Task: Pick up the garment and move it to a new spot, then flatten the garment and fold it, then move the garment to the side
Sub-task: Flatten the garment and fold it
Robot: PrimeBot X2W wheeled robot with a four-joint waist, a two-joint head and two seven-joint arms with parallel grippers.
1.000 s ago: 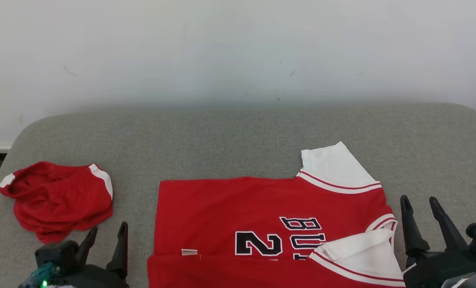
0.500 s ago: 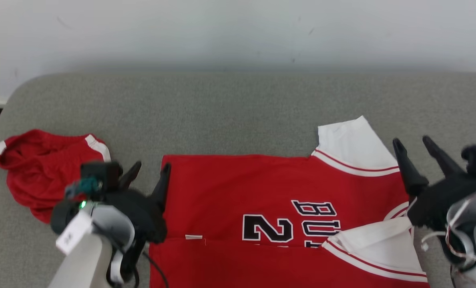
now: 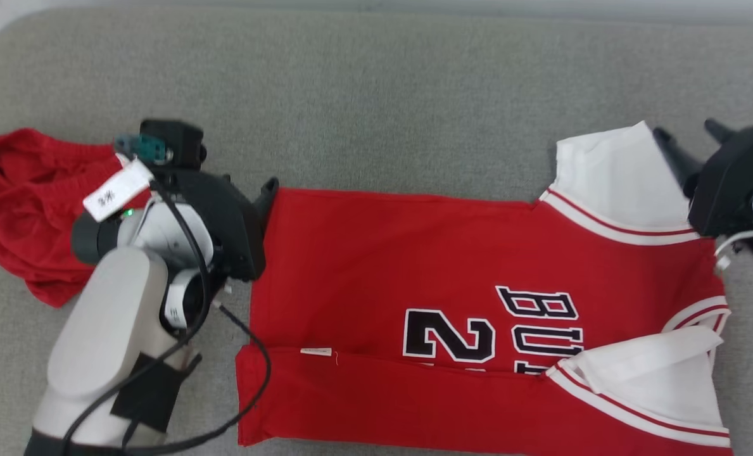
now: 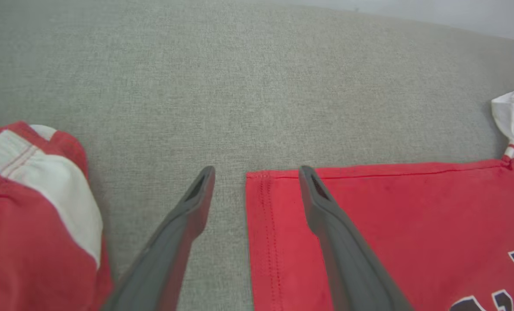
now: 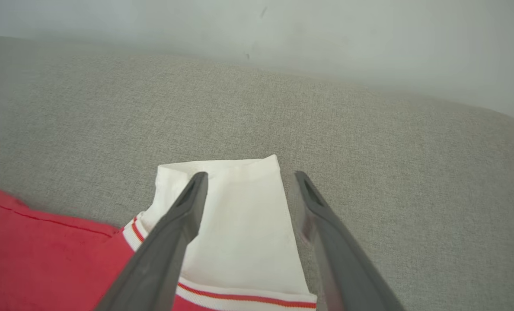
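The garment is a red jersey (image 3: 414, 253) with white sleeves and dark lettering, lying spread on the grey padded surface (image 3: 382, 95). Its near strip is folded over the body, and the near white sleeve (image 3: 655, 373) lies folded inward. My left gripper (image 3: 253, 187) stands open at the jersey's far left corner; in the left wrist view the left gripper (image 4: 257, 172) straddles that corner of the jersey (image 4: 391, 216). My right gripper (image 3: 689, 136) is open at the far white sleeve (image 3: 617, 183). The right wrist view has the right gripper (image 5: 249, 177) with its fingers either side of this sleeve (image 5: 239, 224).
A crumpled pair of red shorts (image 3: 21, 209) with white trim lies at the left, close beside my left arm, and the shorts (image 4: 23, 242) are also at the left wrist view's left edge. A pale wall (image 5: 282, 34) rises behind the grey surface.
The head camera has tilted down. Both arms have reached forward from the near edge to the jersey's far edge, the left to its corner, the right to the sleeve. Both stay open.
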